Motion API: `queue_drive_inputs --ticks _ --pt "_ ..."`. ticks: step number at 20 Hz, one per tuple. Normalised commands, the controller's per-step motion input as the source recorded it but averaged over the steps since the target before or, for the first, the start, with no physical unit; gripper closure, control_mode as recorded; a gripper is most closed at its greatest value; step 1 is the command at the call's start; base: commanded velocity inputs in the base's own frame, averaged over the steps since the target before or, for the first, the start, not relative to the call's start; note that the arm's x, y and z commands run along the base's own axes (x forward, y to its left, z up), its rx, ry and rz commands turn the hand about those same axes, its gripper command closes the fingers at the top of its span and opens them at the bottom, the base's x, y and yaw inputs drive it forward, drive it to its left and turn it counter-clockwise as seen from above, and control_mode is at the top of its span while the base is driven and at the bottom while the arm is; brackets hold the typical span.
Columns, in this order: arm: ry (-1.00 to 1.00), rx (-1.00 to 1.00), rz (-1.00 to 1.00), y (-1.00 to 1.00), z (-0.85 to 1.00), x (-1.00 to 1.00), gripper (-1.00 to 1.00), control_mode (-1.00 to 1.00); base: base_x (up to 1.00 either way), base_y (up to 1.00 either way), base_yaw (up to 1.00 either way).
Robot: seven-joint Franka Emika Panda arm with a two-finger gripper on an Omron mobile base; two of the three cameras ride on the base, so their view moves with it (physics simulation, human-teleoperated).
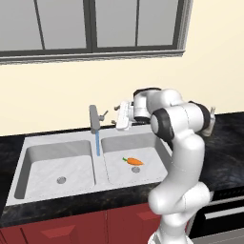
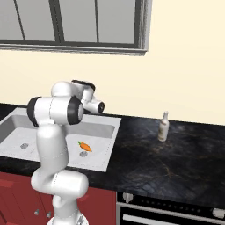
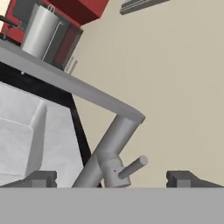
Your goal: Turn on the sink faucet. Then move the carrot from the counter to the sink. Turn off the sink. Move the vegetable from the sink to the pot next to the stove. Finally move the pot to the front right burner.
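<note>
Water runs in a thin blue stream from the faucet [image 1: 94, 119] down at the divider of the sink [image 1: 57, 143], and the carrot [image 1: 133, 161] already lies in the right basin, below the gripper [image 1: 122, 116] and near the drain. The gripper hangs just to the right of the faucet, jaws spread wide and empty, facing its small lever [image 3: 131, 167]. So the step in hand looks like shutting off the water; I'd say the next move calls for closing in and nudging that lever back.

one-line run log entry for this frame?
stage: turn off faucet | water: running | carrot: right basin of sink | gripper: open, empty, beside sink faucet lever
</note>
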Motion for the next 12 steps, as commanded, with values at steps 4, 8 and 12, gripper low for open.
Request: queue_drive_inputs --ticks 4,8,12 --pt "0.0 0.0 0.04 0.13 -0.01 0.23 -1.0 -1.0 0.0 0.0 0.0" --pt "0.0 0.0 0.05 0.16 -0.05 0.27 -1.0 -1.0 0.0 0.0 0.0" --pt "0.0 0.0 0.05 0.17 -0.1 0.33 -1.0 -1.0 0.0 0.0 0.0"
